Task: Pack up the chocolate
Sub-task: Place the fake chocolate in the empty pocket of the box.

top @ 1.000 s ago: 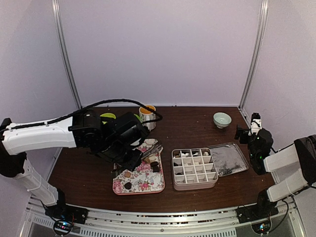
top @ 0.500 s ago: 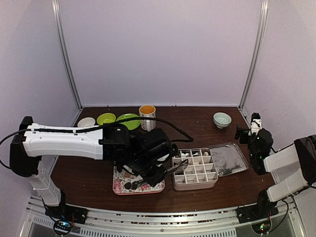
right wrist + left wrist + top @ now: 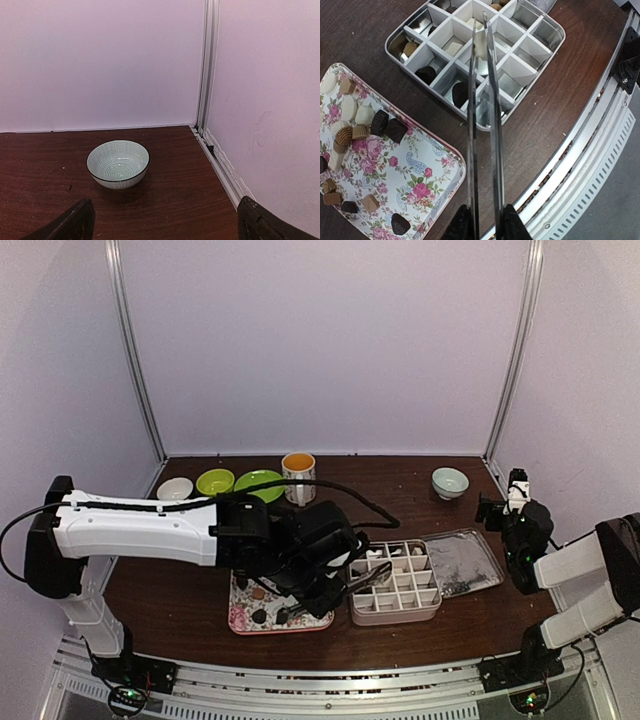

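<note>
My left gripper (image 3: 487, 222) is shut on a pair of metal tongs (image 3: 485, 125). Their tips pinch a white chocolate (image 3: 480, 45) above the middle cells of the divided tin box (image 3: 555, 30). A few cells hold dark, tan and white pieces. More chocolate (image 3: 380, 122) lies on the floral tray (image 3: 420, 170) to the left of the box. In the top view the left gripper (image 3: 330, 585) hangs between tray (image 3: 300, 620) and box (image 3: 395, 618). My right gripper (image 3: 165, 225) is open and holds nothing, raised at the far right (image 3: 515, 490).
The box's lid (image 3: 462, 562) lies right of the box. A pale striped bowl (image 3: 118, 163) stands at the back right. At the back left are a mug (image 3: 298, 476), two green dishes (image 3: 215, 480) and a small white dish (image 3: 175, 488). The metal rail (image 3: 590, 150) runs close by.
My left arm has swung right from over the floral tray to over the divided box, carrying the tongs with the white piece. The right arm has not moved.
</note>
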`<state>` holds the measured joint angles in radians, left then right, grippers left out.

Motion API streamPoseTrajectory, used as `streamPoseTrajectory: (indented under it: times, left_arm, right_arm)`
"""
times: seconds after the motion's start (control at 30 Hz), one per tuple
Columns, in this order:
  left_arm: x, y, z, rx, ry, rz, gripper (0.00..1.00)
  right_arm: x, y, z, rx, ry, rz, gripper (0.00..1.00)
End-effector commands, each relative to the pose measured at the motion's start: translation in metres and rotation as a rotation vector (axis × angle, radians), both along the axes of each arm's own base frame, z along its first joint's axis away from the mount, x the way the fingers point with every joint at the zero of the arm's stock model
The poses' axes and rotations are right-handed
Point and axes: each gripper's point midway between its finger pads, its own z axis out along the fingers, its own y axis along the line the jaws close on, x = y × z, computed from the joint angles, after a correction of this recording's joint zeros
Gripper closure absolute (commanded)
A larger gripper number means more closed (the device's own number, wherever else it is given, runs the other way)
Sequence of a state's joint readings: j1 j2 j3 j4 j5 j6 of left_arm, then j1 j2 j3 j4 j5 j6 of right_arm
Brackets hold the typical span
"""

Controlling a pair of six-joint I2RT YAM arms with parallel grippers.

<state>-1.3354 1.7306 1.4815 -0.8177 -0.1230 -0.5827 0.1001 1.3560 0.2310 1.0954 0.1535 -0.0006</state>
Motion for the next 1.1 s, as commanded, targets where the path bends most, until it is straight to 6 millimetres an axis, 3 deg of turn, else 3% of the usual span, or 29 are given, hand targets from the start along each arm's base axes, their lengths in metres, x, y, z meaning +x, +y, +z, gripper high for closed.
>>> streamPoseTrajectory:
  times: [0.0,0.7,1.07]
  left_arm:
    - [0.004,-0.019,0.011,-0.06,-0.026,-0.01,0.79]
    - [0.01,-0.006,0.008,-0.032,-0.061,0.024,0.68]
    - [0.014,0.023,0.012,0.017,-0.098,0.072,0.69]
  right_arm:
    - [0.003,-0.002,0.004,0.001,-0.01,-0.008,0.0]
    - [0.003,-0.002,0.005,0.002,-0.012,-0.008,0.0]
    - [0.003,-0.002,0.004,0.001,-0.01,-0.008,0.0]
